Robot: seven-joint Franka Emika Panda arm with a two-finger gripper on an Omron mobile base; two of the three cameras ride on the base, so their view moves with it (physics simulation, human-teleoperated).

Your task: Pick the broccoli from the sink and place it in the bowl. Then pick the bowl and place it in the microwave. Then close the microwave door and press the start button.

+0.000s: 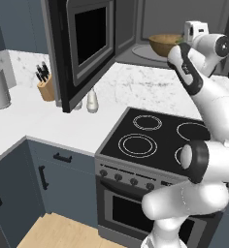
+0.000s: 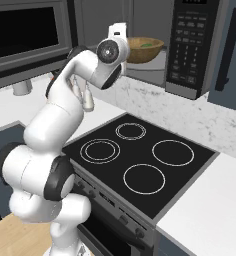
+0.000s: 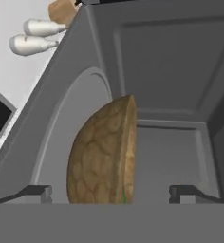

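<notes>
Brown mottled wood-grain bowl (image 3: 102,154), grey microwave (image 3: 171,71) interior, black-glass microwave door (image 1: 82,46), plain white counter (image 1: 131,87), black stovetop (image 2: 140,157) with white rings

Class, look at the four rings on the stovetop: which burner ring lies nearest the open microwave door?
The back-left burner ring, the smaller of the left-hand pair, sits closest to the microwave door.

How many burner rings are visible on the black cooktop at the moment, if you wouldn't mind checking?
4 on the cooktop: front-left burner ring, back-left burner ring, back-right burner ring, front-right burner ring. From the left base view the arm covers part of two, but none seems hidden.
</notes>
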